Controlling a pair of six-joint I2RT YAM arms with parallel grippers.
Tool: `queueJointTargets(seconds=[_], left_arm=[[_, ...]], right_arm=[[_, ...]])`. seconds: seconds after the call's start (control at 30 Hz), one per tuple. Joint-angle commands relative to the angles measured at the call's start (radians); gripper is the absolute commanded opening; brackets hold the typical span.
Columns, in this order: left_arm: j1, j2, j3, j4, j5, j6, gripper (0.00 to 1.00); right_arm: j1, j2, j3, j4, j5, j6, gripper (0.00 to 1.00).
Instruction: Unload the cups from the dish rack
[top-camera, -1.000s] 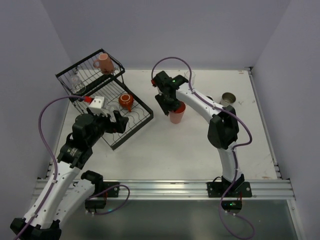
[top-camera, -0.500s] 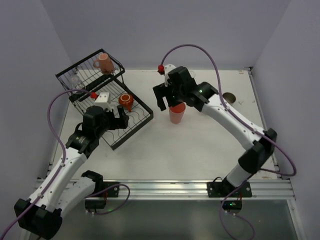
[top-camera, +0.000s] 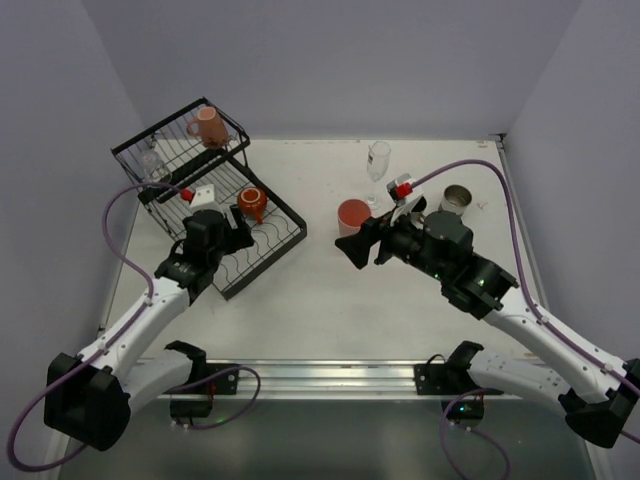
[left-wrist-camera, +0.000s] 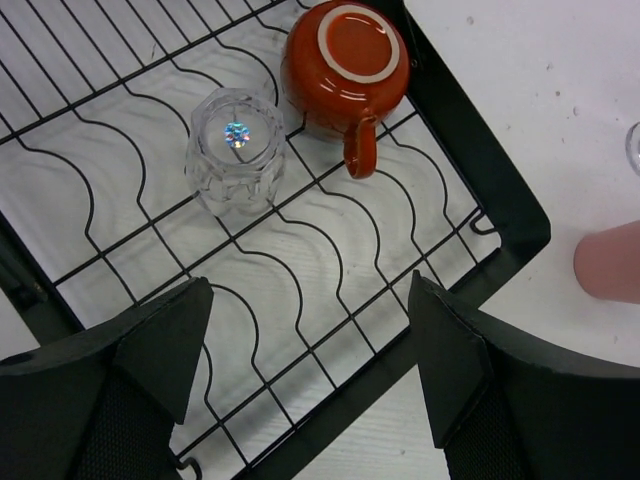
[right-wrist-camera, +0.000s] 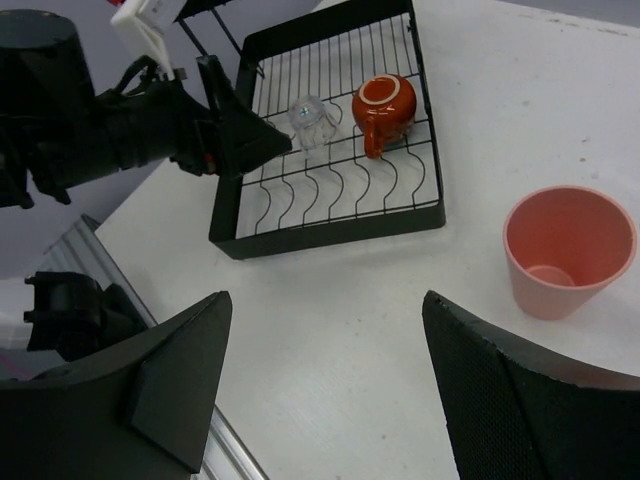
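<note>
From above, the large black wire dish rack (top-camera: 268, 262) sits on the far left of the white table (top-camera: 330, 310); a pink mug (top-camera: 207, 127) lies in its raised basket section, and an orange-red mug (top-camera: 252, 203) rests on its flat slotted tray; the left gripper (top-camera: 238, 232) hangs over the tray's near part, just beside that mug; a salmon tumbler (top-camera: 352, 217) stands on the table well apart from the rack, with the right gripper (top-camera: 362, 245) near it on the near side; a clear stemmed glass (top-camera: 378, 158) and a silvery cup (top-camera: 456, 199) stand farther back and right.

In the left wrist view the jaws are spread wide with nothing between them; below them lie bare tray wires, and beyond stand the orange-red mug, upside down, and a small clear faceted glass (left-wrist-camera: 235, 150), also upside down, just beside each other; the tray's rim lies between them and the tumbler.

In the right wrist view the jaws gape wide and empty above the bare table; the tumbler stands upright and empty at right; the left arm's black fingers partly cover the rack's left edge.
</note>
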Motion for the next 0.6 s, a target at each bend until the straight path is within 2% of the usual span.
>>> queueJointTargets(seconds=[0.0, 0.07, 0.17, 0.23, 0.27, 0.47, 0.57], left_arm=[[-0.023, 0.049, 0.020, 0.142, -0.012, -0.044, 0.84], [-0.100, 0.091, 0.031, 0.171, -0.040, -0.063, 0.80], [-0.154, 0.152, 0.081, 0.197, -0.056, -0.087, 0.79], [-0.157, 0.198, 0.101, 0.197, -0.063, -0.100, 0.78], [-0.157, 0.217, 0.108, 0.239, -0.092, -0.104, 0.76], [-0.155, 0.410, 0.213, 0.257, -0.229, -0.072, 0.68], [-0.154, 0.506, 0.258, 0.280, -0.240, -0.054, 0.62]], right_arm=[[-0.001, -0.061, -0.078, 0.163, -0.048, 0.058, 0.79], [0.001, -0.065, -0.087, 0.165, -0.066, 0.066, 0.79], [-0.001, -0.058, -0.101, 0.168, -0.085, 0.073, 0.78], [-0.001, -0.068, -0.104, 0.171, -0.089, 0.081, 0.78], [-0.001, -0.071, -0.113, 0.177, -0.097, 0.082, 0.78], [-0.001, -0.103, -0.129, 0.174, -0.088, 0.086, 0.77], [-0.001, -0.115, -0.136, 0.176, -0.083, 0.089, 0.77]])
